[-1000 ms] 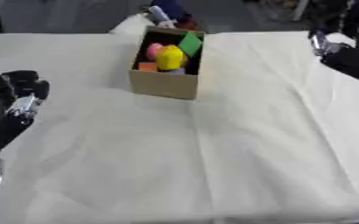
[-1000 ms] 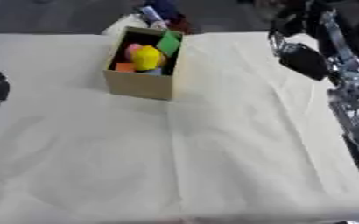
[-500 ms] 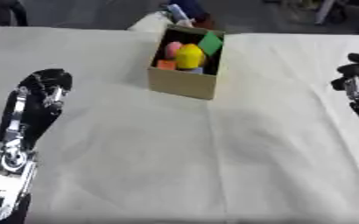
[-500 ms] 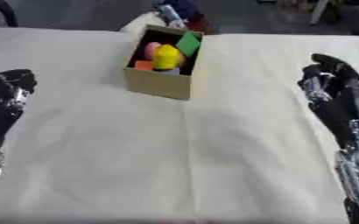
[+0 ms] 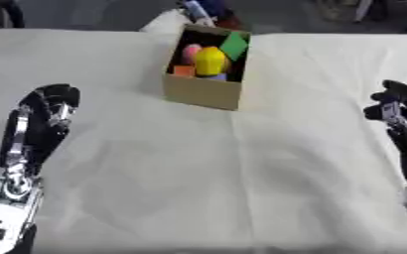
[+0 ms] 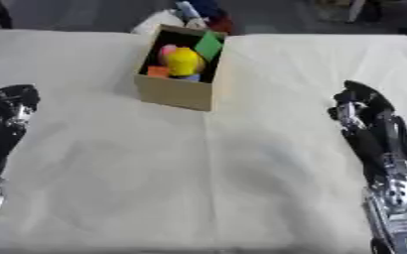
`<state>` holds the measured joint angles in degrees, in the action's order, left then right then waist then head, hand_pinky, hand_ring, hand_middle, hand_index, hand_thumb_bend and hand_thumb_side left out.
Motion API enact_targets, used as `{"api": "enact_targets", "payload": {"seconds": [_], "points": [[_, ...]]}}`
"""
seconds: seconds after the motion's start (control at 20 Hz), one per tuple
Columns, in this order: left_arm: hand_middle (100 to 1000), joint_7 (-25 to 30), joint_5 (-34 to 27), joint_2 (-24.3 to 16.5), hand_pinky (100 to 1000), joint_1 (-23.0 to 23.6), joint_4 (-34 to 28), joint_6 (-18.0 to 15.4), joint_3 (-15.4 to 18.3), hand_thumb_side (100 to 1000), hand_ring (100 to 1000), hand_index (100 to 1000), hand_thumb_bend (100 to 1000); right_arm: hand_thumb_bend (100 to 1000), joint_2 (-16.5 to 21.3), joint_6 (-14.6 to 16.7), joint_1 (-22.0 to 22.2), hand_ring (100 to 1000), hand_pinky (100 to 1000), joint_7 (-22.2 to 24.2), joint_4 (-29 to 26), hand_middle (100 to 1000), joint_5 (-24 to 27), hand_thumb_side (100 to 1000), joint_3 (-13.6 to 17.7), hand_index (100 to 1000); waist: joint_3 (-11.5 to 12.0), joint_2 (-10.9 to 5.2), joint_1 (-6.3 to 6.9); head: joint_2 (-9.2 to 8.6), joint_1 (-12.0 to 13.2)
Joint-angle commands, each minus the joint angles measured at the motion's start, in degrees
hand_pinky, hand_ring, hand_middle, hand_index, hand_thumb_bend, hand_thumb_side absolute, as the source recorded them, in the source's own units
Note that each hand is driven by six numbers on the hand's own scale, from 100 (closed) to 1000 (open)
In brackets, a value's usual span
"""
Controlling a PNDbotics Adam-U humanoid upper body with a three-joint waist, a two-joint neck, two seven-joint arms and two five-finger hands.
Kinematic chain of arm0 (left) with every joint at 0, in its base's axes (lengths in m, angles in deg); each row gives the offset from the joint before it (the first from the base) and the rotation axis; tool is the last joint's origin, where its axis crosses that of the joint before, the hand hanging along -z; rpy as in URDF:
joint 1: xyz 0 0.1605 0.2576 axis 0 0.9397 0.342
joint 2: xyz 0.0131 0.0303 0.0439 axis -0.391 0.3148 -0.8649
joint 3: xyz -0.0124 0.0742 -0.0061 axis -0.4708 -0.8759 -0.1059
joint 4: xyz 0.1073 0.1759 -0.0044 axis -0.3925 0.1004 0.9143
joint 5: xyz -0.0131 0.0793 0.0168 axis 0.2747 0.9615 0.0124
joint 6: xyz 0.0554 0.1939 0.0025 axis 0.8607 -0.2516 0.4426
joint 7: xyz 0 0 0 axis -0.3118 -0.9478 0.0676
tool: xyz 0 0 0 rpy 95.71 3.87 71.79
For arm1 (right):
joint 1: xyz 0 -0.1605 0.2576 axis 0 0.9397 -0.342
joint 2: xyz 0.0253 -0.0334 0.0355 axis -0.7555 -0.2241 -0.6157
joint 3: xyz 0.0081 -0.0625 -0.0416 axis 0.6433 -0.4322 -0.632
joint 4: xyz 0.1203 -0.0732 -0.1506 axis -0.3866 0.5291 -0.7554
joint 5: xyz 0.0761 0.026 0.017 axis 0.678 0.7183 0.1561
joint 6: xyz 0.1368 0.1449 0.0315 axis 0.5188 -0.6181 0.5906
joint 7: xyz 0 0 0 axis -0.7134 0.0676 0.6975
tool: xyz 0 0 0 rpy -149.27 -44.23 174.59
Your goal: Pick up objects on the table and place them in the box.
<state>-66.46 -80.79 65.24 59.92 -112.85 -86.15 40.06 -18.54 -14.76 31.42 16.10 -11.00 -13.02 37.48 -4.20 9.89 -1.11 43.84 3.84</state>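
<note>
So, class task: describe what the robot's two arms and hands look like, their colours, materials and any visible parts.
Both arms are slim, mostly black with silver metal sections. The left hand is black with silvery strips along it; its forearm ends in a silver-grey block near the lower edge. The right hand matches: black fingers, silver links, a grey metal wrist section below.

Soft, even overhead light fills both views, bright across the cream cloth-covered table (image 5: 207, 188), which shows only faint grey creases and no hard glare. The whole picture is slightly blurred, with soft edges throughout. The open brown cardboard box (image 5: 203, 93) at upper centre casts a short, pale shadow toward the left, and its inside is dark around the brightly coloured shapes. The top strip of the frame, beyond the table, is dim and out of focus. Small highlights glint on the silver parts of the black arms at the left and right edges.
</note>
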Motion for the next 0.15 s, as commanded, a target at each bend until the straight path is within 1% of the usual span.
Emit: {"api": "enact_targets", "payload": {"seconds": [0.05,0.1,0.15], "points": [[671,-0.66,-0.12,0.02,758,-0.24,-0.53,0.01,-0.05,610,726,723,413,100,0.18,0.08,-0.26,588,641,0.57,-0.28,621,0.56,505,-0.27,800,0.06,0.25,1.02,0.28,-0.21],[670,-0.85,-0.17,0.1,758,-0.26,-0.51,0.04,-0.03,607,726,721,415,100,0.16,0.07,-0.28,587,641,0.77,-0.27,620,0.61,552,-0.47,800,0.13,0.29,1.08,0.28,-0.17],[669,-1.05,-0.23,0.16,758,-0.24,-0.48,0.08,-0.01,606,725,721,413,100,0.1,0.08,-0.31,587,641,1.0,-0.28,620,0.62,552,-0.67,800,0.12,0.29,1.13,0.28,-0.1]]}}
